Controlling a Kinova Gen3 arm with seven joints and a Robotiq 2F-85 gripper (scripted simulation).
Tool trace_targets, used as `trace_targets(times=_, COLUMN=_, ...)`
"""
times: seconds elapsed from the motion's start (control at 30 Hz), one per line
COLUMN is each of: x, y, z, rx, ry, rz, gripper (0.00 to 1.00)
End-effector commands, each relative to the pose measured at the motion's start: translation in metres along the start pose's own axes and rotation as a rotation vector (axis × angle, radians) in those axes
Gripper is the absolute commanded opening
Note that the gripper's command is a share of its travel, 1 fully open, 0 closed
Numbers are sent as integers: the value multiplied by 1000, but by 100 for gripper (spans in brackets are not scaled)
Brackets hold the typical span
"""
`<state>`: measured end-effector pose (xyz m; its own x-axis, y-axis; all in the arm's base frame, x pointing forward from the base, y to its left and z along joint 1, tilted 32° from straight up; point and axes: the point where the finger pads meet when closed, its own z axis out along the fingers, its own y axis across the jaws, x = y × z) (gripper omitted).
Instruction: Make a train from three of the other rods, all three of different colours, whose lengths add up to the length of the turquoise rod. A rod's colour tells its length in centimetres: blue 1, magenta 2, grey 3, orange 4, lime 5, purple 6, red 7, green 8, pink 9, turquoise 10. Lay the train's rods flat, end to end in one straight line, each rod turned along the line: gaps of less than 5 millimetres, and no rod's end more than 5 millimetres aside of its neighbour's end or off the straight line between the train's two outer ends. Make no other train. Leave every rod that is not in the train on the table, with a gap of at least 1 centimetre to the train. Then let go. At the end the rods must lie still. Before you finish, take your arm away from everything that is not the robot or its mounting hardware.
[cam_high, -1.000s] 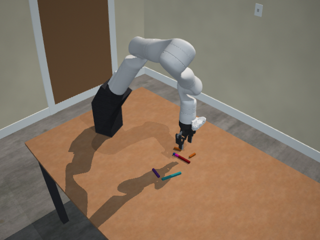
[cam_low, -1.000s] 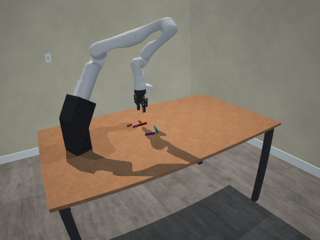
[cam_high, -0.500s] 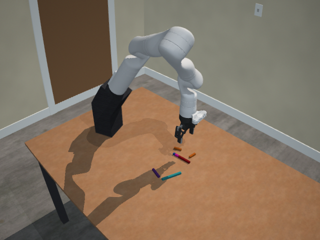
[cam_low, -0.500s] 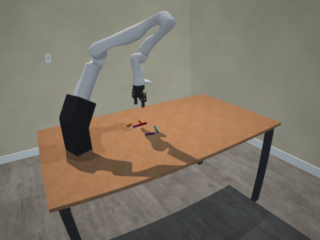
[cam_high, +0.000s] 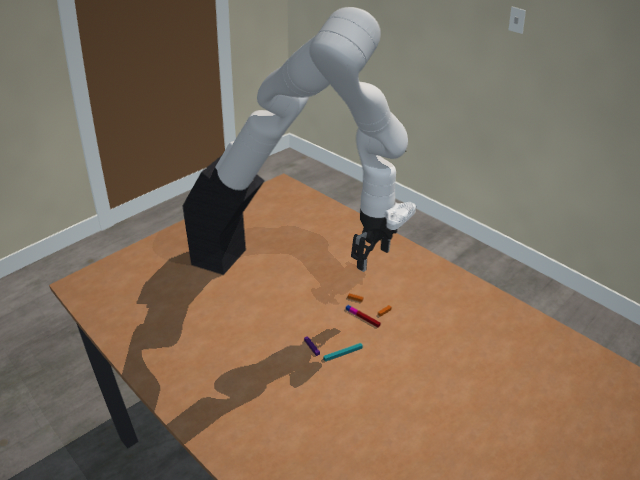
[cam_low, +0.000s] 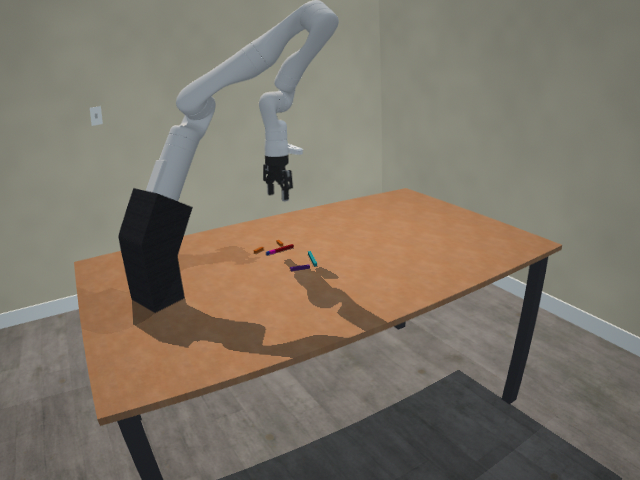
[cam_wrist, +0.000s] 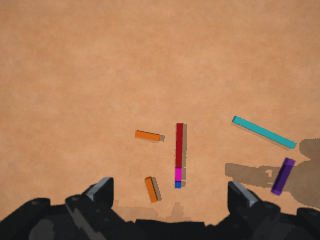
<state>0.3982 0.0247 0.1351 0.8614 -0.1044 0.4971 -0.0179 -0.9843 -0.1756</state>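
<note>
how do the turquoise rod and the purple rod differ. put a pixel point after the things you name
The turquoise rod (cam_high: 343, 352) (cam_low: 312, 258) (cam_wrist: 264, 132) is clearly longer than the purple rod (cam_high: 311, 345) (cam_low: 299, 268) (cam_wrist: 283, 176). The purple rod is dark, the turquoise rod much brighter. They point different ways: in the wrist view the turquoise rod slopes down rightward, the purple rod down leftward. Both lie flat on the table, outside the train.

Table (cam_high: 465, 372) (cam_low: 413, 232) (cam_wrist: 100, 60) with seven scattered rods (cam_high: 343, 352) (cam_low: 312, 258) (cam_wrist: 264, 132)

Red (cam_high: 369, 317) (cam_low: 284, 248) (cam_wrist: 179, 145), magenta (cam_high: 353, 311) (cam_low: 271, 251) (cam_wrist: 178, 174) and blue (cam_high: 348, 307) (cam_low: 267, 253) (cam_wrist: 178, 184) rods: flat, end to end, one line. Turquoise rod (cam_high: 343, 352) (cam_low: 312, 258) (cam_wrist: 264, 132): flat, apart, near purple rod (cam_high: 311, 345) (cam_low: 299, 268) (cam_wrist: 283, 177). Two orange rods (cam_high: 355, 297) (cam_low: 258, 250) (cam_wrist: 151, 190): flat, separate, beside line.
</note>
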Motion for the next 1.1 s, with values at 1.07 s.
trace_targets(times=1.07, x=6, y=10, z=-13, rx=-22, ry=16, rz=8, gripper=100)
